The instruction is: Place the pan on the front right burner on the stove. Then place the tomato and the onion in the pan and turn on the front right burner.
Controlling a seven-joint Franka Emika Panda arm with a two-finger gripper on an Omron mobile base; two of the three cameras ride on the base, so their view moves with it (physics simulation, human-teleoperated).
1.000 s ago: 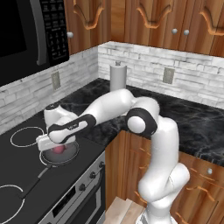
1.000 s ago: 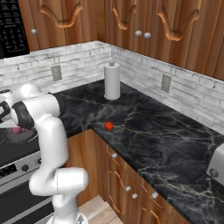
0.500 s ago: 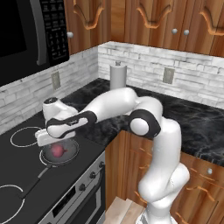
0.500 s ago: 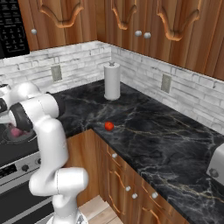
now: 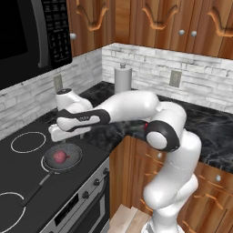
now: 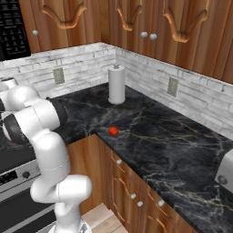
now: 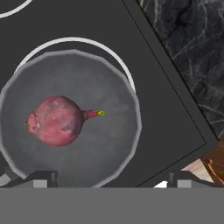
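The dark grey pan [image 5: 73,152] sits on the stove [image 5: 27,168], its black handle [image 5: 32,193] pointing toward the front left. In the hand view the front right burner ring [image 7: 114,58] peeks out past the pan rim [image 7: 105,148]. The pinkish-purple onion [image 7: 54,120] lies inside the pan, left of centre, and appears from the left base as well [image 5: 60,157]. My gripper [image 5: 63,138] hangs open a little above the pan with nothing between its fingertips [image 7: 41,178]. The red tomato [image 6: 113,131] rests on the black marble counter, to the right of the stove.
A paper towel roll [image 6: 116,84] stands at the back of the counter [image 6: 159,145]. A toaster [image 6: 226,170] sits at the far right edge. Black knobs [image 5: 95,182] line the stove's steel front. A microwave [image 5: 27,36] hangs above the cooktop.
My hand has risen from the pan, and the onion stays lying in it. The tomato has not moved.
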